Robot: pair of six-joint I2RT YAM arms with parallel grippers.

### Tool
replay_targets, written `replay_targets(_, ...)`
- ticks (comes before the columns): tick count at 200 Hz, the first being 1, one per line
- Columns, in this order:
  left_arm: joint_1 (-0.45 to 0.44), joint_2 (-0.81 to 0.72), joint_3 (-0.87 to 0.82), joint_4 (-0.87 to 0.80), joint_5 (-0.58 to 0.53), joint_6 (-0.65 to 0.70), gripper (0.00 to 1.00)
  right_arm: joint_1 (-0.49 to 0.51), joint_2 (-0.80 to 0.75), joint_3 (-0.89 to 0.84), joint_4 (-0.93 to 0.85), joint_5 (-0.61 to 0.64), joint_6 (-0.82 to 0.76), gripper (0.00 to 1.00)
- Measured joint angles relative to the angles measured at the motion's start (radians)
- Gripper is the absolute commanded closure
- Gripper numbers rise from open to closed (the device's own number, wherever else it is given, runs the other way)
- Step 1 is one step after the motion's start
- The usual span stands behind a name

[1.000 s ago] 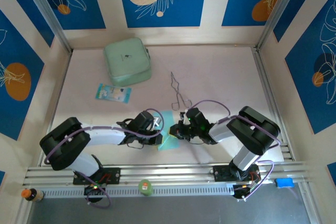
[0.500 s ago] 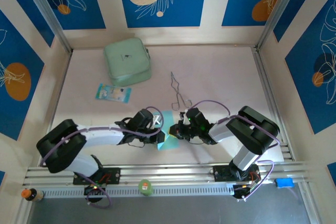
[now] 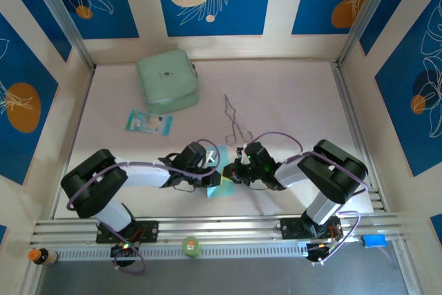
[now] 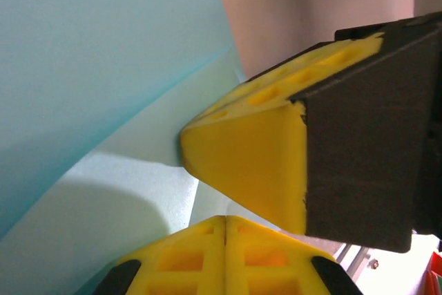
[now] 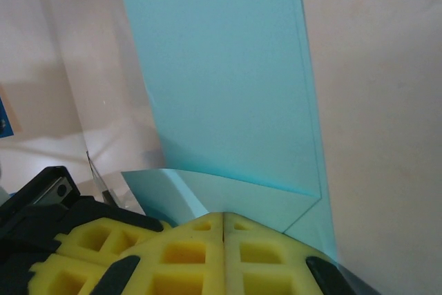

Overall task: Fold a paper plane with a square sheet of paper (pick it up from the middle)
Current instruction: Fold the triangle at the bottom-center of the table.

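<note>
The square sheet of paper [image 3: 221, 186] is cyan and partly folded, lying on the table near the front between my two grippers. My left gripper [image 3: 211, 173] is shut, its tips resting on the paper [image 4: 97, 67] from the left. My right gripper [image 3: 232, 173] is shut too, its tips down on the sheet [image 5: 221, 74] from the right, at a raised folded flap [image 5: 235, 195]. In the left wrist view my shut yellow fingertips [image 4: 200, 240] sit just below the right gripper's yellow finger [image 4: 255, 164]. I cannot tell whether either pair of jaws pinches any paper.
Metal tongs [image 3: 235, 124] lie just behind the right gripper. A mint-green case [image 3: 168, 82] stands at the back left, with a blue-and-white packet [image 3: 148, 123] in front of it. An aluminium rail [image 3: 228, 226] runs along the near edge.
The left arm's elbow has swung to the right and its gripper has edged slightly right along the paper. The right arm has not moved. Both grippers stayed shut.
</note>
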Motion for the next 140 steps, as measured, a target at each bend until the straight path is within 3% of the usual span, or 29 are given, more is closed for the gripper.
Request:
replay_targets(95,0.0,-0.029,-0.069,0.023,-0.003,0.014,0.94,0.001,0.002,-0.003,0.005,-0.004,0.0,1.0)
replay_targets(140,0.0,-0.059,-0.086,-0.003,-0.004,0.04,0.88,0.001,0.002,-0.003,0.004,-0.005,0.0,1.0)
